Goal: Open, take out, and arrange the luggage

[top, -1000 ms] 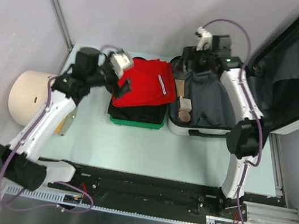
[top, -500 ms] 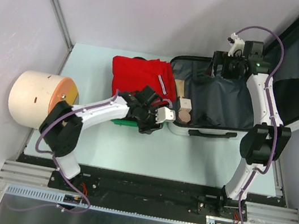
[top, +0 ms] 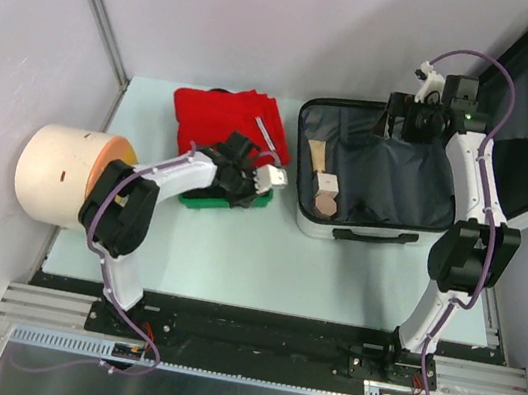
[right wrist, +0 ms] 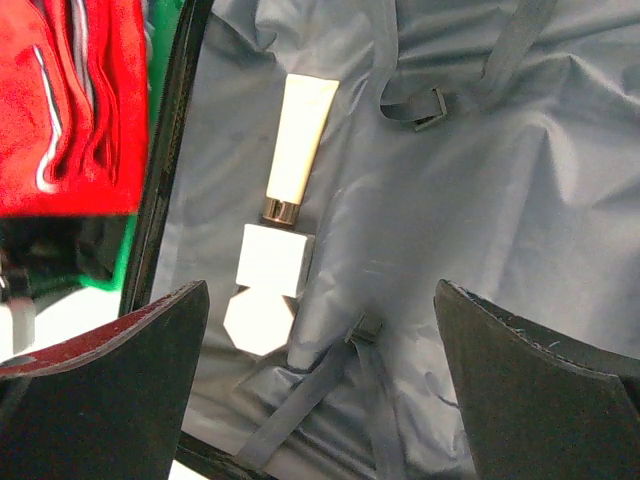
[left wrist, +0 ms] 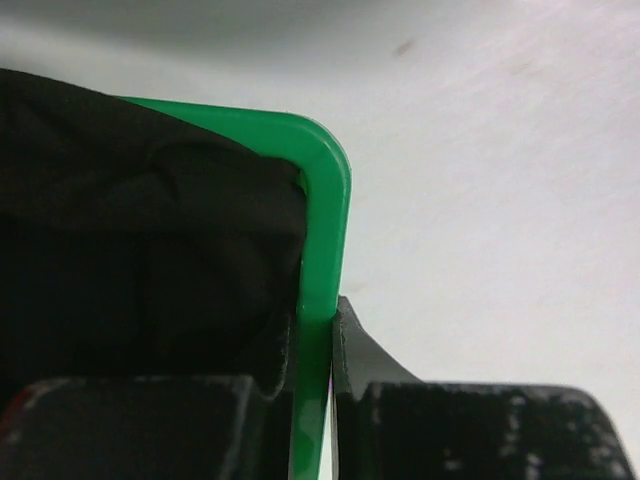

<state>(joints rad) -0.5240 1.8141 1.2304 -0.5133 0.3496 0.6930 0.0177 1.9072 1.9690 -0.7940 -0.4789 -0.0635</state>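
White arms [top: 175, 174] with black joints [top: 467, 254], looping purple cables [top: 467, 56], black fingers [right wrist: 100, 380]

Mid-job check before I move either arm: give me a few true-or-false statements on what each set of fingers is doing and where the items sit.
1. The left fingers pinch the green tray by its rim. True.
2. The right fingers are closed on the cream tube. False: they are spread wide above the lining and hold nothing.
3. The luggage lies with its lid open. True.
4. The red garment lies inside the luggage. False: it lies on the green tray, to the left of the luggage.
5. The cream tube and the white boxes lie inside the luggage. True.
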